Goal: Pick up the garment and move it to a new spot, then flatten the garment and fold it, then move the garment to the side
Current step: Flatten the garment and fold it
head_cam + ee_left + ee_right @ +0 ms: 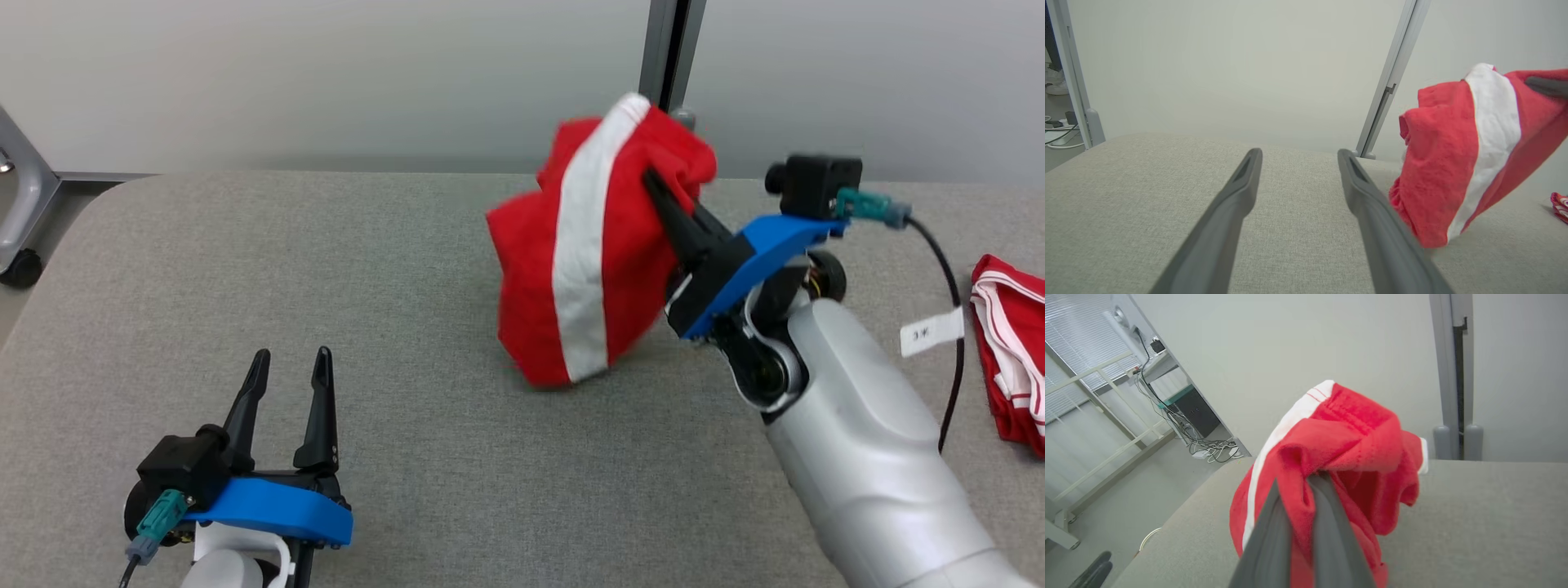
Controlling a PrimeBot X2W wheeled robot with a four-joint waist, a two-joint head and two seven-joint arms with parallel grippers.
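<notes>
R gripper [653, 181] clamped tight on bunched red garment [531, 245] w/ white stripe, held over mid-far grey table [326, 261]; low end near surface, contact unclear. L gripper [292, 359] wide open, holding nothing, near left. 2nd red-white garment [1012, 351] lies at right edge.

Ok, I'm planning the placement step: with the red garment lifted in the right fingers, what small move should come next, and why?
Probably carry the garment leftward and lower it onto bare table. The right gripper is shut on it, bunched and hanging low; the left gripper stands open, and another red garment lies at the right edge.
</notes>
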